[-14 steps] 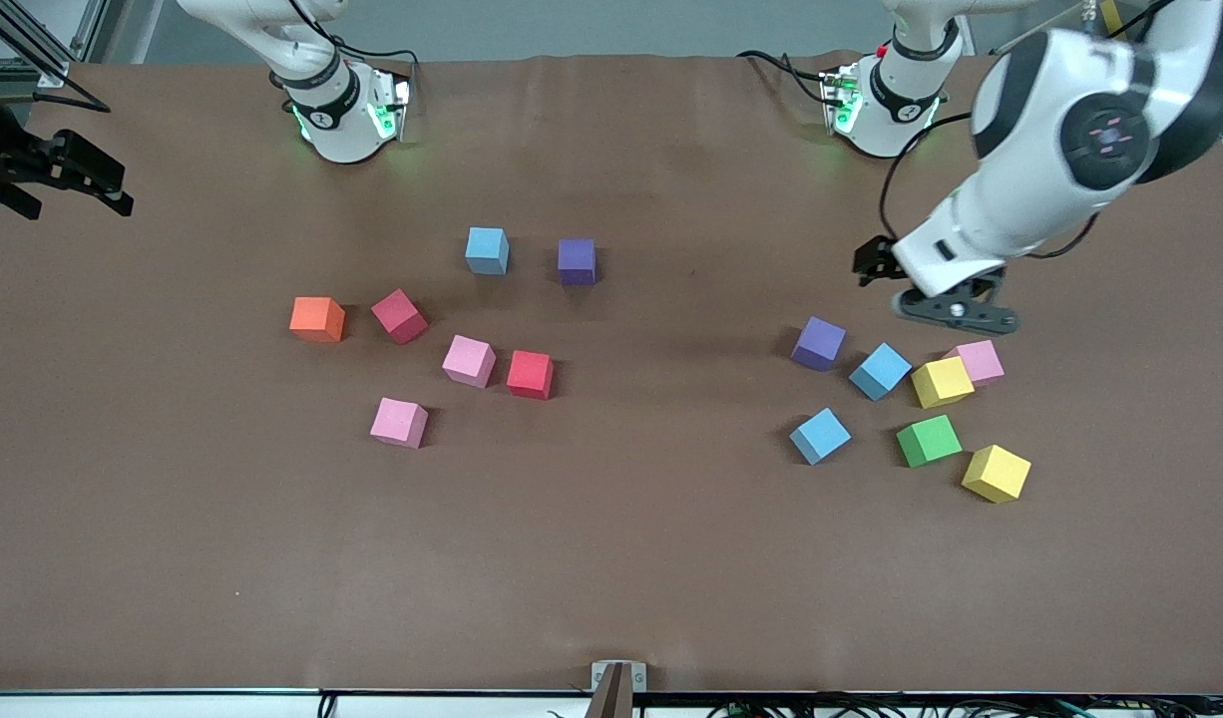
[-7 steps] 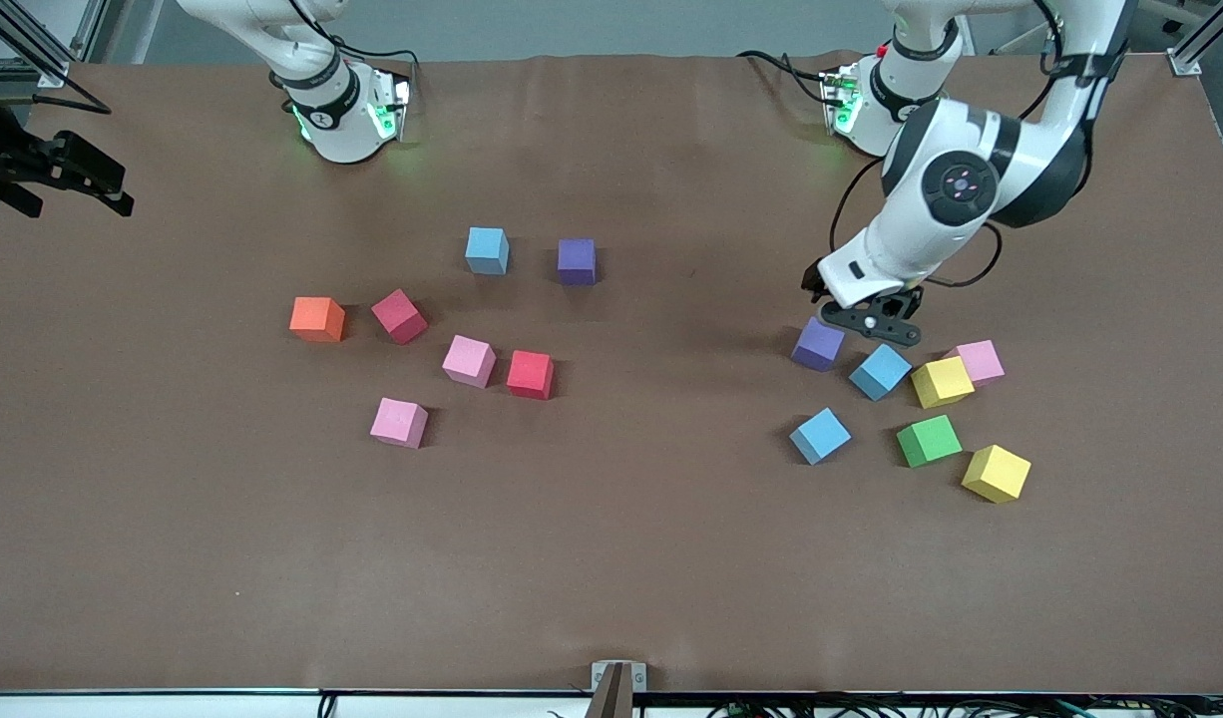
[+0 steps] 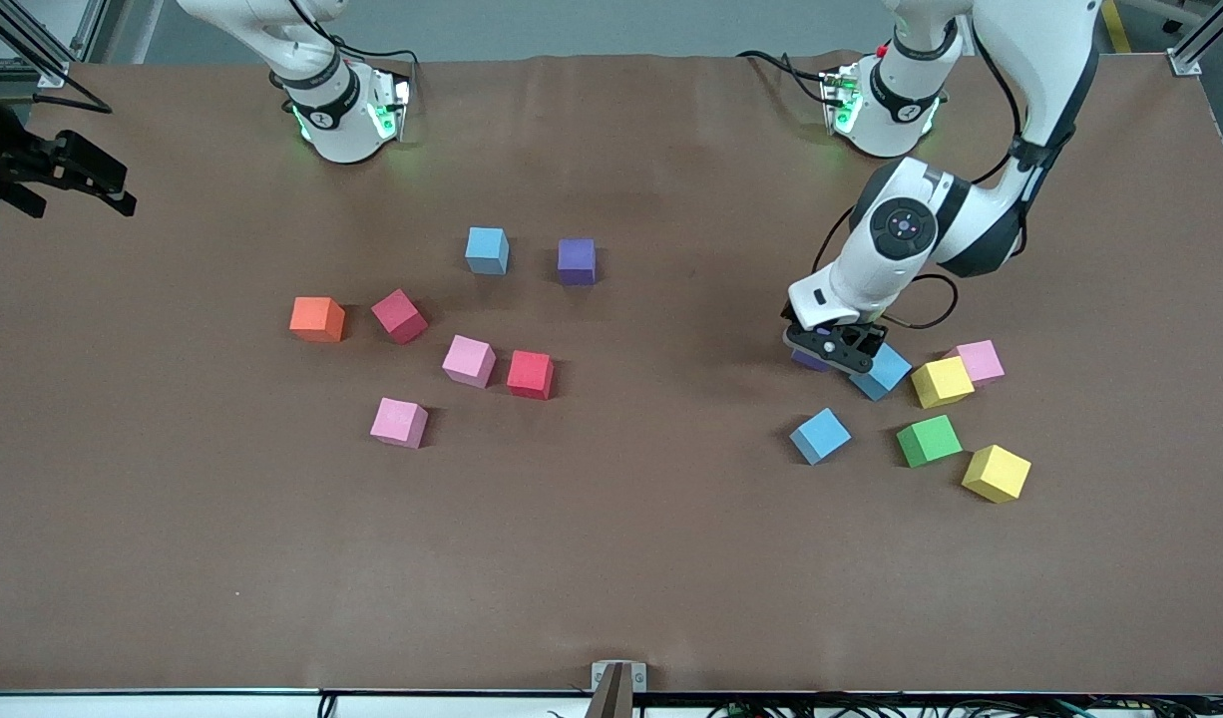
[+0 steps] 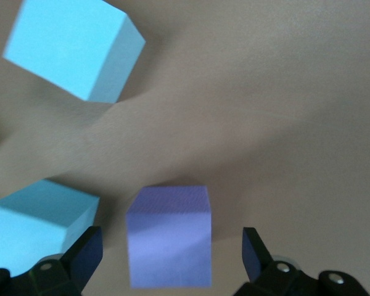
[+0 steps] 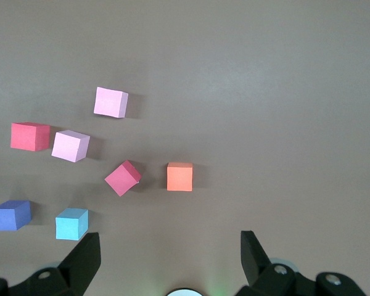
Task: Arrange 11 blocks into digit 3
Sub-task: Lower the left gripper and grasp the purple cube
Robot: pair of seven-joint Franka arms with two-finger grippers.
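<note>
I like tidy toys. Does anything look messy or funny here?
Nothing is broken. The small foam cubes just lie scattered and turned at different angles on the brown table, like the tilted crimson cube beside the orange cube.

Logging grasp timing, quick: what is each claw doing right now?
Left claw: open, straddling the purple cube, nothing held.
Right claw: open, empty, waiting at the right arm's end of the table.

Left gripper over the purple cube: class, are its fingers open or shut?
Open. In the left wrist view the left gripper has its fingers spread wide on either side of the purple cube, not touching it.
</note>
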